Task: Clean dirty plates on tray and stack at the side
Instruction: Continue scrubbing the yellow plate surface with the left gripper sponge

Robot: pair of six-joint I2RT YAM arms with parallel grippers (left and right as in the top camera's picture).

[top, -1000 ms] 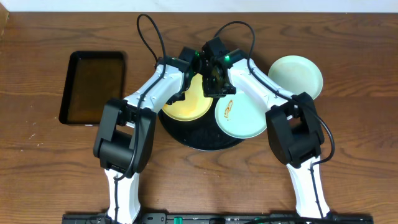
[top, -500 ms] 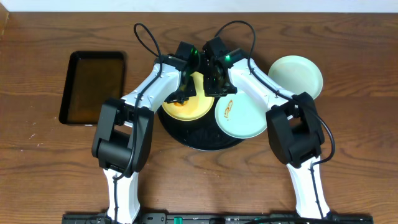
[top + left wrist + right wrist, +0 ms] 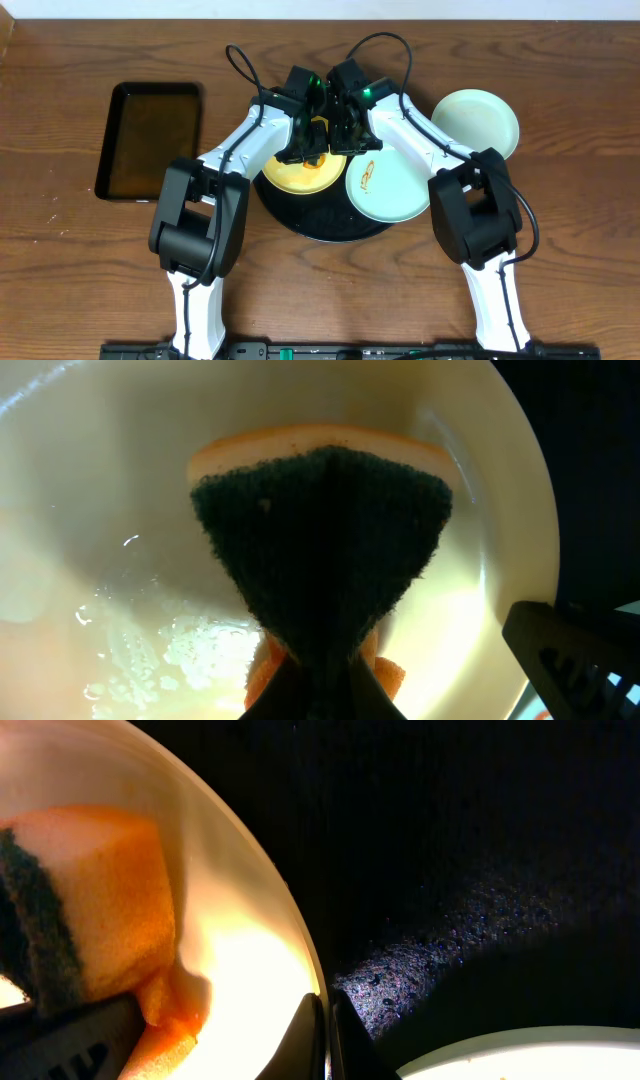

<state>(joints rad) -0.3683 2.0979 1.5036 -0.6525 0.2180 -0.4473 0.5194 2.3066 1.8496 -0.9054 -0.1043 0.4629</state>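
Sitting on the left half of the tray, the yellow plate has wet streaks and an orange smear in its bowl. The left claw is clamped on a sponge, whose dark scouring face is turned up and whose orange foam lies against the plate's inner wall. The right claw is pinched together on the yellow plate's rim, on the side nearest the tray's middle. A pale mint plate with an orange-brown smear lies on the tray's right half, just beside the yellow one. Another mint plate rests off the tray on the wooden surface, to the right. An oblong black tray lies well apart on the left.
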